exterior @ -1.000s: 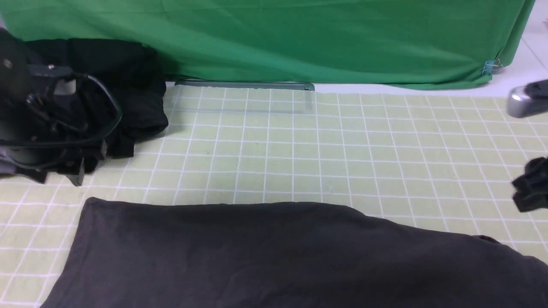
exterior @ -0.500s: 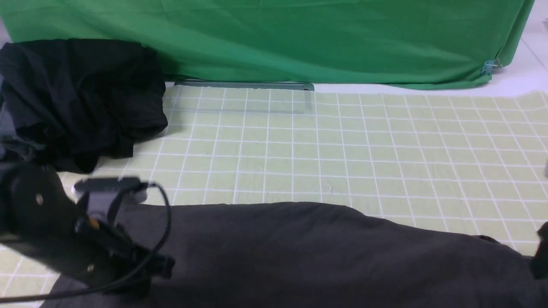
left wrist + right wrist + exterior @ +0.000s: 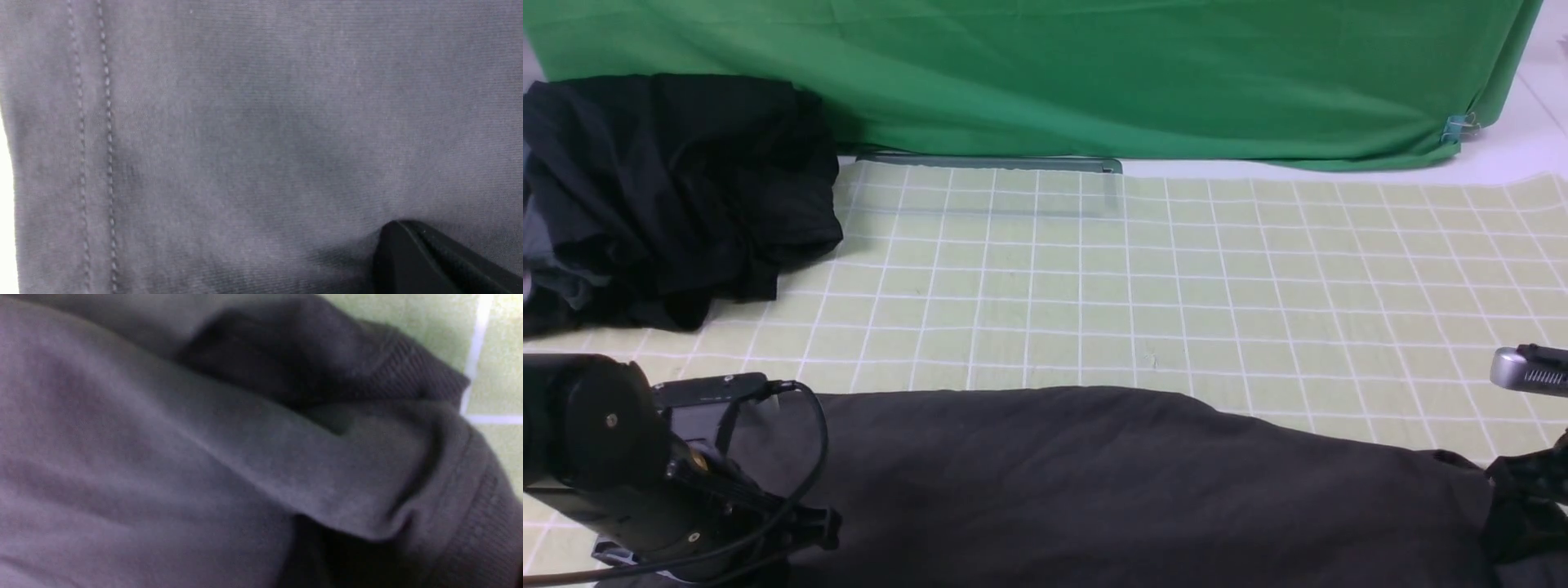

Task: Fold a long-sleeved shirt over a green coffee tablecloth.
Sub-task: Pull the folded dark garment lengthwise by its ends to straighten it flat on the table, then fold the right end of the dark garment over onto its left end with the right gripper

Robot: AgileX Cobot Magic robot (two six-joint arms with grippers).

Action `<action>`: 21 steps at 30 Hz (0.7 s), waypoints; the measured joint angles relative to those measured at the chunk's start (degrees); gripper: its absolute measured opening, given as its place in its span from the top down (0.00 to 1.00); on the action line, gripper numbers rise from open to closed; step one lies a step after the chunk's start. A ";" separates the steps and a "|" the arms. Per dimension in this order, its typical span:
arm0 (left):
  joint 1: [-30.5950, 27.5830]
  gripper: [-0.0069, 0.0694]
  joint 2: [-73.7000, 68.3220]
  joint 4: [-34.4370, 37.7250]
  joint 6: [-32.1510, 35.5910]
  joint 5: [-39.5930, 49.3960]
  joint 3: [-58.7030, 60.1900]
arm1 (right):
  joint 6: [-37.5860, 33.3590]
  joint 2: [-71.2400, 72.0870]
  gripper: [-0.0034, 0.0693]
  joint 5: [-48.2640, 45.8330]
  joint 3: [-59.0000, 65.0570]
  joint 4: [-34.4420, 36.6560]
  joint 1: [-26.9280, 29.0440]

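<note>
Both arms are now settling onto the long-sleeved shirt (image 3: 1135, 490), which is lying near on the green coffee tablecloth (image 3: 1176, 286). The left fingers (image 3: 429, 265), newly closed, are pinching its cloth in from the hem. I cannot tell the right fingers' spread. Folding is likely beginning.

**Colour and pattern findings**

The long-sleeved shirt (image 3: 1094, 490) is plain charcoal grey. The left wrist view shows a double row of matching grey stitching (image 3: 96, 163) on it. The green coffee tablecloth (image 3: 1176, 286) is pale yellow-green, gridded with thin white lines into small squares. The backdrop cloth (image 3: 1094, 73) is plain bright green. The heap of garments (image 3: 670, 196) is near-black, with a greyer patch at one side.
</note>
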State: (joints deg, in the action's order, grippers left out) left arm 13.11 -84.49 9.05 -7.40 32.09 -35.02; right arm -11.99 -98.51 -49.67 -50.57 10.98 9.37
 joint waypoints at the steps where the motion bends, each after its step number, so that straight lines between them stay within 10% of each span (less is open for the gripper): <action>1: 0.00 0.92 0.00 0.02 0.00 -0.09 0.00 | -0.50 -0.01 0.43 0.39 0.00 -0.05 0.00; 6: 0.00 0.92 0.43 0.12 0.00 -0.64 0.14 | -2.15 -0.41 0.86 0.55 -0.25 0.96 0.00; 21: -0.19 0.92 15.27 -2.64 -0.06 5.60 -1.02 | 7.94 12.30 0.92 -11.86 -6.23 -9.24 7.31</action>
State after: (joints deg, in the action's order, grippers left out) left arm 12.91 -69.22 6.41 -7.46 37.68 -36.04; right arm -4.04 -86.20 -61.53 -56.81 1.75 16.67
